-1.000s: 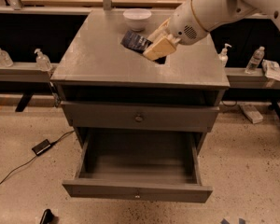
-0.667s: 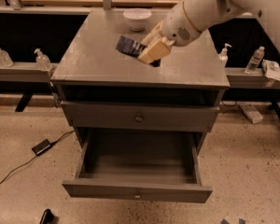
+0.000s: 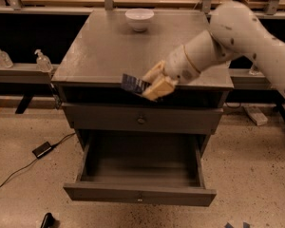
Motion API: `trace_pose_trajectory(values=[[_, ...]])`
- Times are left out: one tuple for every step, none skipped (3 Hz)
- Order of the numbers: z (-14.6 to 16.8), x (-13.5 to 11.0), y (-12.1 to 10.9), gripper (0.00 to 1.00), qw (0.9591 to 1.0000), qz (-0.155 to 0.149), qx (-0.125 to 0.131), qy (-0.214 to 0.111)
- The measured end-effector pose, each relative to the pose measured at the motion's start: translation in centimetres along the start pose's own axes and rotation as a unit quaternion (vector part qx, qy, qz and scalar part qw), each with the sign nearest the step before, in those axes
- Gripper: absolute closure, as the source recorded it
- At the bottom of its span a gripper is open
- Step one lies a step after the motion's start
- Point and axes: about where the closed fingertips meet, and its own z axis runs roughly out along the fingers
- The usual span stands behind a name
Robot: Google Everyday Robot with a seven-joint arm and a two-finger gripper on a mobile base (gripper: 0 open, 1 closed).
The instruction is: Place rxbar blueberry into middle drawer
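Note:
My gripper (image 3: 151, 84) is shut on the rxbar blueberry (image 3: 132, 84), a small dark navy bar that sticks out to the left of the tan fingers (image 3: 157, 88). It hangs in front of the front edge of the grey cabinet top (image 3: 99, 51), above the closed drawer front with the dark round knob (image 3: 141, 120). The middle drawer (image 3: 140, 194), with a tiny pale knob, is pulled wide open below; its inside shows nothing in it. The bar is well above it.
A white bowl (image 3: 139, 19) stands at the back of the cabinet top. Two clear bottles (image 3: 42, 61) stand on a ledge at the left. A black adapter with a cable (image 3: 42, 149) lies on the floor to the left.
My gripper has carried the bar from over the cabinet top forward and down to the front edge, above the open drawer.

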Motion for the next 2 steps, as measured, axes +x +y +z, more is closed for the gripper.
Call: trace_pose_trajectory(values=[[3.6, 6.7, 4.3, 1.0, 0.9989, 0.023, -0.032, -0.026], [4.5, 9.2, 5.7, 1.0, 0.9982, 0.033, -0.042, -0.027]])
